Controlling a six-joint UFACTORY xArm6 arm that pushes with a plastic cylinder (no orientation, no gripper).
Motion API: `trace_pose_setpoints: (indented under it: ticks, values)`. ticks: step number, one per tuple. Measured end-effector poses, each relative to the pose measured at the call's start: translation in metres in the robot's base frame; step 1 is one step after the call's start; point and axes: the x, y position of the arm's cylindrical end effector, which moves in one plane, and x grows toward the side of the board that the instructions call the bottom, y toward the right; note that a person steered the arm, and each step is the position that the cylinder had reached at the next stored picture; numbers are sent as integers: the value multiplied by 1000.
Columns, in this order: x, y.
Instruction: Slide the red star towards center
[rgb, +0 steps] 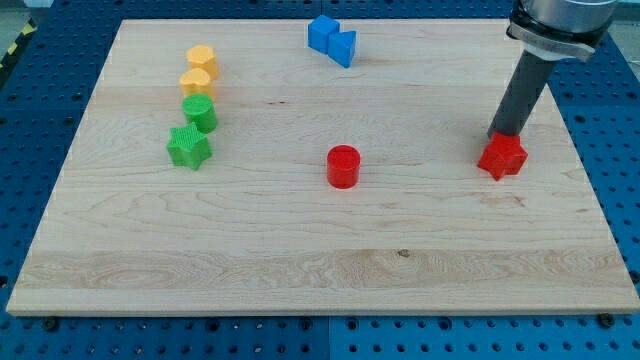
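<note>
The red star (502, 156) lies on the wooden board (320, 250) at the view's right, about mid-height. My tip (501, 134) stands right at the star's upper edge, touching it or nearly so. The dark rod rises up and to the right from there. A red cylinder (343, 166) stands near the board's centre, well to the left of the star.
At the view's left stand a green star (188, 147), a green cylinder (200, 112) and two yellow blocks (199, 70) in a line. Two blue blocks (331, 39) sit together at the top centre. The board's right edge is close to the star.
</note>
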Motion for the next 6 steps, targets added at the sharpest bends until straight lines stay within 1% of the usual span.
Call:
trace_pose_setpoints:
  ticks: [1,2,3,5,6]
  values:
    - [1,8]
    - [4,44]
    - [21,46]
    - [40,-36]
    - [43,-59]
